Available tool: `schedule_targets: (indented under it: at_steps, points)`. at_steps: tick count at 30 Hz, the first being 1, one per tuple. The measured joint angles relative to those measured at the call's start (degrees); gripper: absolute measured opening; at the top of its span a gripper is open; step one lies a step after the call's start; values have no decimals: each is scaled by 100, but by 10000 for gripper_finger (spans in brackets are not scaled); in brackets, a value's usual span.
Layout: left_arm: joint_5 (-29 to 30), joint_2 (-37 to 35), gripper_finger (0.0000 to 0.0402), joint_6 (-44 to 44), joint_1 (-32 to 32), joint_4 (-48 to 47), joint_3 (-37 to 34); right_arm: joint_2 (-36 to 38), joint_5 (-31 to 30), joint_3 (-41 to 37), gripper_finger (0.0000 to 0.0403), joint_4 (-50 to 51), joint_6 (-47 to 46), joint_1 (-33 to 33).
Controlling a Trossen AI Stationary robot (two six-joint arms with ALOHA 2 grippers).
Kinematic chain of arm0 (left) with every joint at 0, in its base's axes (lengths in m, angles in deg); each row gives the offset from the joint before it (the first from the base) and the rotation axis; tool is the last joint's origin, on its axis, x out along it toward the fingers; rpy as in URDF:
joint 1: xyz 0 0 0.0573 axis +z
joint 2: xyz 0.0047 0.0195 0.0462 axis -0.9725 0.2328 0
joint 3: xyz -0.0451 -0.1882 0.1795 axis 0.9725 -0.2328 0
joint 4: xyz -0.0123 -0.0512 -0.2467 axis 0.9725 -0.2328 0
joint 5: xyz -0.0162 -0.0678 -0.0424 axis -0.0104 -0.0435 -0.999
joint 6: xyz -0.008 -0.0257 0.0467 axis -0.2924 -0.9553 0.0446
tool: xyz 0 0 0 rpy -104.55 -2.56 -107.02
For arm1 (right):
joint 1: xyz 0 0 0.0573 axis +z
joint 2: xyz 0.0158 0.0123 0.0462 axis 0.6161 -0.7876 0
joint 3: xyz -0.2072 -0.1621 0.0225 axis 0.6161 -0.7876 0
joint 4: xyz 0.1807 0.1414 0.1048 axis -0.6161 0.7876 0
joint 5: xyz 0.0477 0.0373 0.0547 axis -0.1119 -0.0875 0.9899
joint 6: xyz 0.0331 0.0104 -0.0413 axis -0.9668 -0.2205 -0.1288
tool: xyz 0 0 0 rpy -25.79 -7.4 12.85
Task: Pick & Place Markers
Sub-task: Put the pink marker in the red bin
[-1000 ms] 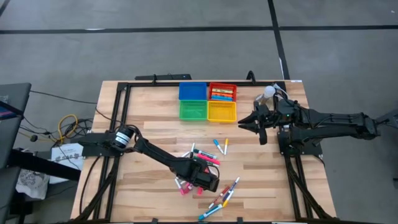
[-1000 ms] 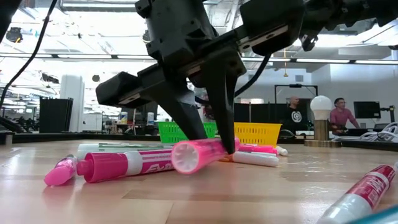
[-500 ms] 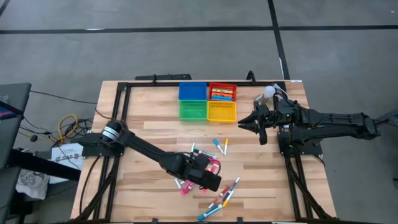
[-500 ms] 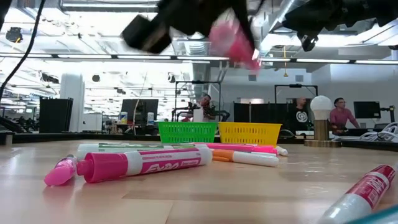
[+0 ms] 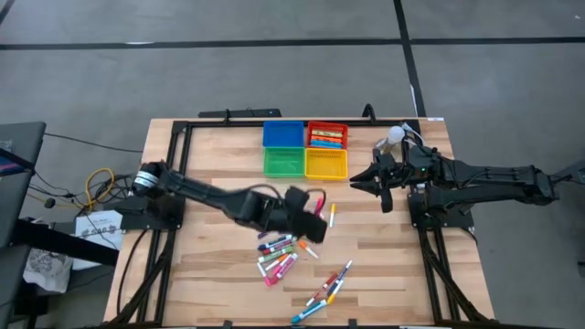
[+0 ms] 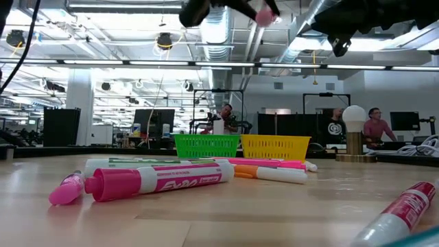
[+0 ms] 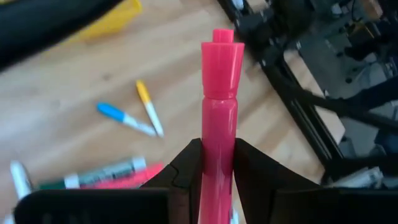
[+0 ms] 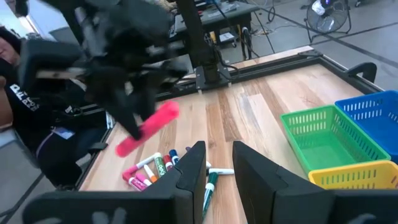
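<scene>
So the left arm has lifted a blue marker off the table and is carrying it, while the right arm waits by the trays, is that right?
Not quite: the marker in the left tool is pink, not blue, as the left wrist view shows. The rest holds: it is lifted off the table, and the right tool waits beside the trays.

Left arm reaching across the worktop's middle, its tool [image 7: 219,163] raised and clamped on a pink marker [image 7: 219,118]; right arm waiting at the right edge, tool [image 5: 358,181] narrowly parted.
</scene>
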Motion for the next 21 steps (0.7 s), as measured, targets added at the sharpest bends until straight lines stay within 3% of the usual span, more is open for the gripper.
schedule_targets:
  at_steps: [13, 21]
  points:
    - [-685, -2, 76, 1490, 1053, 477, 2, 0, -42, 0, 70, -42, -244, 0]
    - [-1055, -2, 76, 2071, 1598, 708, 2, 0, -650, 0, 70, -46, -207, 0]
